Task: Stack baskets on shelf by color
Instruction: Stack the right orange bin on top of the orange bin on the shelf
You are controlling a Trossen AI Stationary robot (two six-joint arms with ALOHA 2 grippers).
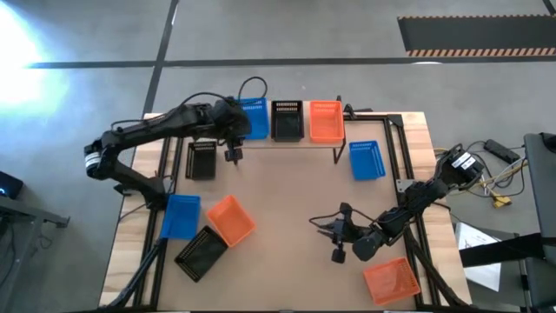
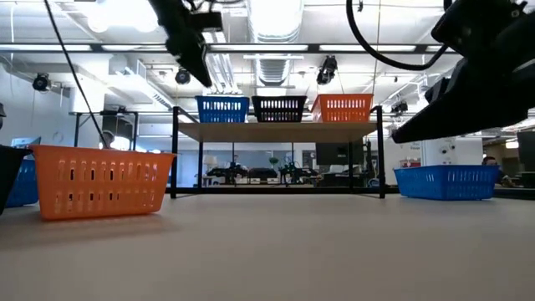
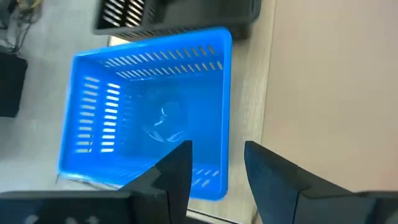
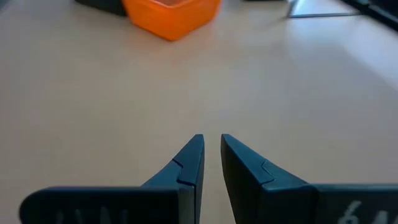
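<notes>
The shelf holds three baskets in a row on its plank: blue, black and orange. My left gripper hovers open above the blue basket's near-left corner. In the low view the left gripper is clearly higher than the blue basket. My right gripper hangs over bare table at the right-centre, its fingers a narrow gap apart. Loose baskets rest on their bottoms on the table.
On the table stand a black basket, a blue, an orange and a black at the left, a blue right of the shelf, and an orange at the near right. Bare tabletop lies in the middle.
</notes>
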